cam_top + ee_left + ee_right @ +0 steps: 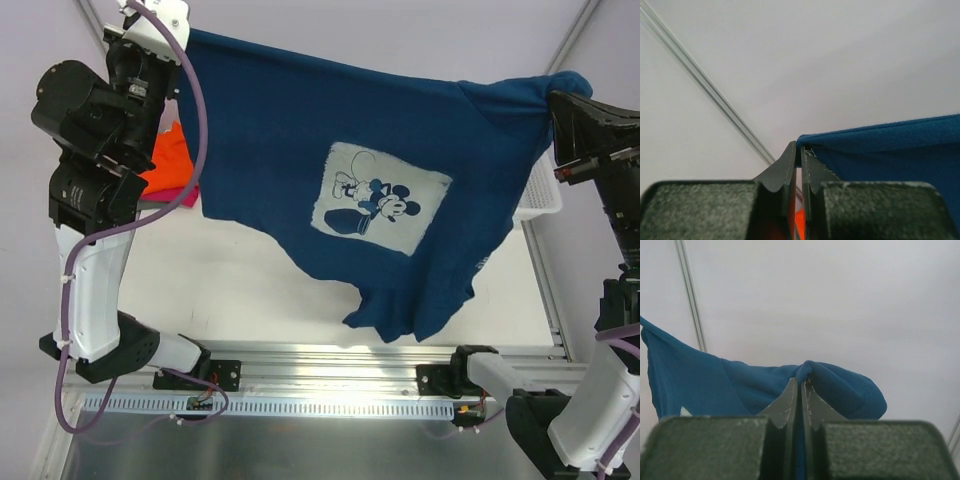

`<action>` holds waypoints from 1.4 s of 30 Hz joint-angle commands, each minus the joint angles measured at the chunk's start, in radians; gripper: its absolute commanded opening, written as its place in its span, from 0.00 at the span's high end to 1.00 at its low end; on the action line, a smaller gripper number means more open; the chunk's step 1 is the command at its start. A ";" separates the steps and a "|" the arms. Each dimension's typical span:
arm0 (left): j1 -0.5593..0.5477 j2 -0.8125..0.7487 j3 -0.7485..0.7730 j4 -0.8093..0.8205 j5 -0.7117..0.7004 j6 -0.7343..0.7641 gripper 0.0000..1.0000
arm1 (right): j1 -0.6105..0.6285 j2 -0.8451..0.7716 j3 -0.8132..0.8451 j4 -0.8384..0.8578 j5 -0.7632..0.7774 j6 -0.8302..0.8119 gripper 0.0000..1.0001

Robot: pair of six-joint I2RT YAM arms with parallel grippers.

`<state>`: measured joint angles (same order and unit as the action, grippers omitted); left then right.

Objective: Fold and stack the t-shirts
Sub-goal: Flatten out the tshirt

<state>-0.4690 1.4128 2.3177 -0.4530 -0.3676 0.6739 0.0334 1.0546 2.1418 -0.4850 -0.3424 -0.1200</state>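
White table (250, 285), orange tee (170, 158), pink tee (186, 197), white basket (542, 195)

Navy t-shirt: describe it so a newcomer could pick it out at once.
Above the white table, a cloth hangs spread between left tool and right tool. That is the navy t-shirt; unlike the orange t-shirt, it bears a pale square mouse print.

Bright, diffuse light; the navy t-shirt (280, 130) throws a faint shadow beneath.

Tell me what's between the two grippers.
The navy t-shirt stretches between the left gripper and right gripper, each shut on it; the top view shows it.
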 commanded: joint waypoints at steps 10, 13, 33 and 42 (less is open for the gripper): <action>0.082 -0.201 -0.092 0.062 0.034 -0.022 1.00 | -0.087 -0.172 -0.075 0.019 -0.041 0.089 1.00; 0.108 -0.270 -0.170 0.062 0.070 -0.051 1.00 | -0.102 -0.208 -0.091 0.032 -0.067 0.114 1.00; 0.158 -0.158 -0.489 0.100 0.196 -0.105 1.00 | -0.188 0.037 -0.198 0.151 -0.066 0.145 1.00; 0.184 0.153 -0.797 0.238 0.302 -0.172 1.00 | -0.152 0.496 -0.433 0.189 -0.087 0.056 0.99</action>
<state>-0.3054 1.5253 1.5673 -0.2890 -0.1112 0.5407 -0.1349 1.4639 1.7527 -0.3027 -0.4473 0.0074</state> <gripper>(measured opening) 0.022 0.028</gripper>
